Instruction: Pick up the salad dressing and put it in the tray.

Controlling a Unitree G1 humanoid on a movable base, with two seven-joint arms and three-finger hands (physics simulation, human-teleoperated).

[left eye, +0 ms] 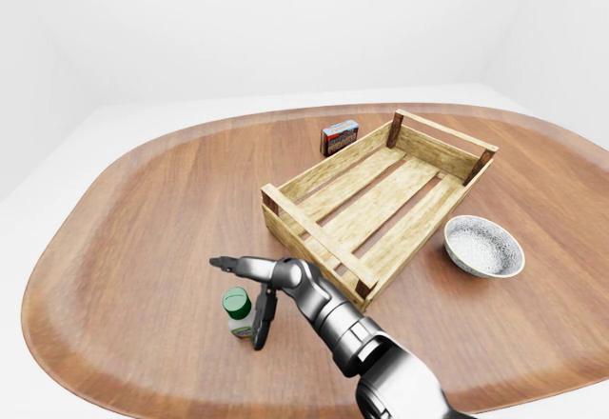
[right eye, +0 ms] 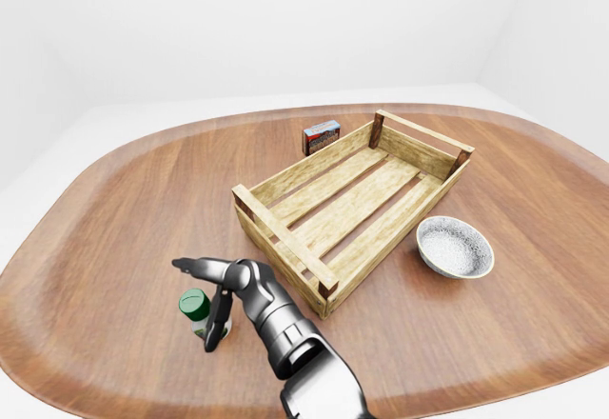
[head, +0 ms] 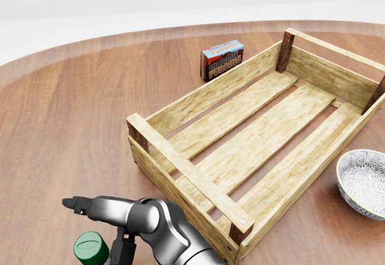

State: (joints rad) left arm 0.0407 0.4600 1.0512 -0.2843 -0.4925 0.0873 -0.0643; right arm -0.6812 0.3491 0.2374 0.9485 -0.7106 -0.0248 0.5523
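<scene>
The salad dressing (left eye: 238, 313) is a small white bottle with a green cap (head: 91, 247), standing upright on the wooden table at the bottom left of the head view. My right hand (left eye: 242, 295) reaches in from the bottom and is open. One finger (head: 78, 205) stretches leftward just above the cap, and the others (left eye: 263, 316) hang down against the bottle's right side. No finger closes round it. The tray (head: 180, 170) is a slatted wooden crate with nothing in it, to the right of the hand. My left hand does not show.
A chocolate pudding box (head: 222, 59) stands just above the crate's upper left side. A patterned white bowl (head: 364, 182) sits to the crate's lower right. The oval table's edge (left eye: 57, 343) curves round at the left and bottom.
</scene>
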